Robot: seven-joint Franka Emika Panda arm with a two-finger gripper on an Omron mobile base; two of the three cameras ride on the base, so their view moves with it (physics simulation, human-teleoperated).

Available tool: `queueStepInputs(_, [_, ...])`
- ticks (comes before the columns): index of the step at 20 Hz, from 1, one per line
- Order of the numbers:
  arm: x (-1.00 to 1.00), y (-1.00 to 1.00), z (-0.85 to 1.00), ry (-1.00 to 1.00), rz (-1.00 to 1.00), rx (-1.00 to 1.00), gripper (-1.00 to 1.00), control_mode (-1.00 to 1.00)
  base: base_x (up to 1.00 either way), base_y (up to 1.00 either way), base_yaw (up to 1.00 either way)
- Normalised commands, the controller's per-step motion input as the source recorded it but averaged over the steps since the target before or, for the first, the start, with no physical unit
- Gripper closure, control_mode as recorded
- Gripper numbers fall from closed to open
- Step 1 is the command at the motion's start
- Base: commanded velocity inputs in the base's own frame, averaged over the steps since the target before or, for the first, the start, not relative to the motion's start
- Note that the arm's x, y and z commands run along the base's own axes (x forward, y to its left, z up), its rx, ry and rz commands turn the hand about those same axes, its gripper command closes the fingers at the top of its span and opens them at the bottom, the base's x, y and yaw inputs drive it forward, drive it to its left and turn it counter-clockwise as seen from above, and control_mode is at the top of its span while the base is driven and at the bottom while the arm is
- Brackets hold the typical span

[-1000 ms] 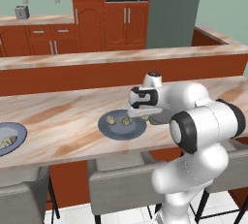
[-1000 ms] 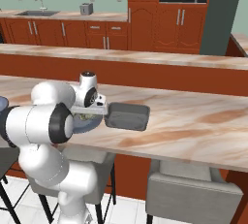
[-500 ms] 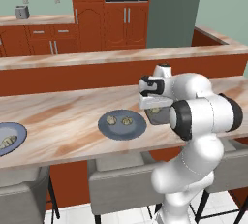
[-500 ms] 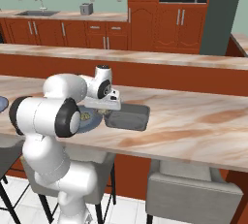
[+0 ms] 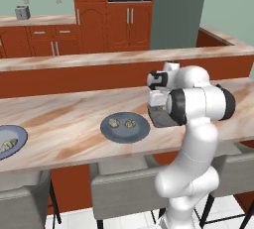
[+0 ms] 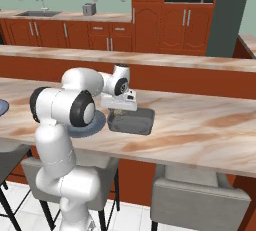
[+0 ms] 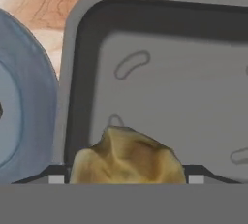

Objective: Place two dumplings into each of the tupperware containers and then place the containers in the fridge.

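My end effector (image 7: 127, 177) pinches a dumpling (image 7: 127, 159) over the container (image 7: 160, 72) — released near its wall, it may bounce out onto the counter (image 6: 200, 125).

No readable text, label, brand or number anywhere — none at all.

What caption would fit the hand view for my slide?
Dumpling between the gripper fingers, poised over the dark grey tupperware container, blue-grey plate alongside.
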Motion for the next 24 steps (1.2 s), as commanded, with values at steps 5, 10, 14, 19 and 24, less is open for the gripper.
queueStepInputs(5, [0.20,-0.13,-0.62,0.00,0.00,0.00,1.00,-1.00,0.00,0.00,0.00])
queueStepInputs(10, [0.08,-0.06,-0.54,0.00,0.00,0.00,1.00,-1.00,0.00,0.00,0.00])
queueStepInputs(14, [0.01,0.00,-0.32,0.00,0.00,0.00,1.00,-1.00,0.00,0.00,0.00])
queueStepInputs(19, [0.01,0.00,-0.04,0.00,0.00,0.00,-1.00,-1.00,0.00,0.00,0.00])
queueStepInputs(24, [0.00,0.00,0.00,0.00,0.00,0.00,-1.00,-1.00,0.00,0.00,0.00])
